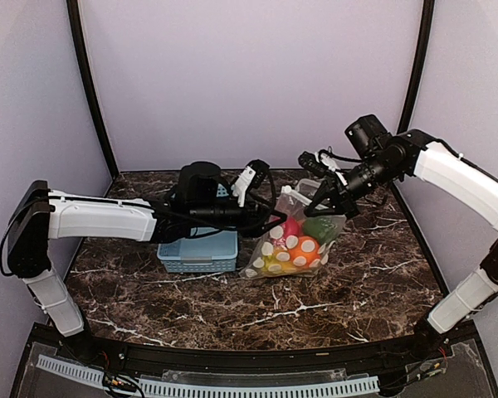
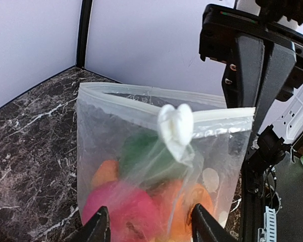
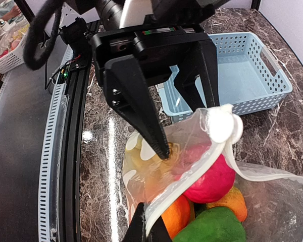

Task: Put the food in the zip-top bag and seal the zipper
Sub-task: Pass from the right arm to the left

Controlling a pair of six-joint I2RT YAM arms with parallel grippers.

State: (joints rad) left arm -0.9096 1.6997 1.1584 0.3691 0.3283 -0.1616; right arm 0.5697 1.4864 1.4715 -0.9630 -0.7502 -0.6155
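Jaws of the left gripper (image 2: 150, 226) stand spread, with nothing clamped. The zip-top bag (image 1: 292, 242) lies straight ahead of them, its lower body framed between the two tips. In the right wrist view one tip looks to touch the film, contact not certain. Light-blue slotted basket (image 1: 201, 252) sits just left of the bag, under the left arm. Bag stands upright on the marbled table (image 1: 349, 290) with the food (image 3: 210, 177) inside: red, orange and green pieces behind the dotted film. Zipper (image 2: 126, 101) forms the upper edge, its long axis running left to right from the left gripper toward the right one. It lies above the left jaws, not between them. Lips gape along the left stretch. Right gripper (image 3: 148, 223) has its jaws pressed together on the right end of the zipper, holding that corner up. Judgement: filling done, sealing not yet. Left arm is nearer the open stretch. It would need to rise to strip height, close across both lips, then run along the axis toward the pinched end. Risk: film bunching ahead of the jaws.
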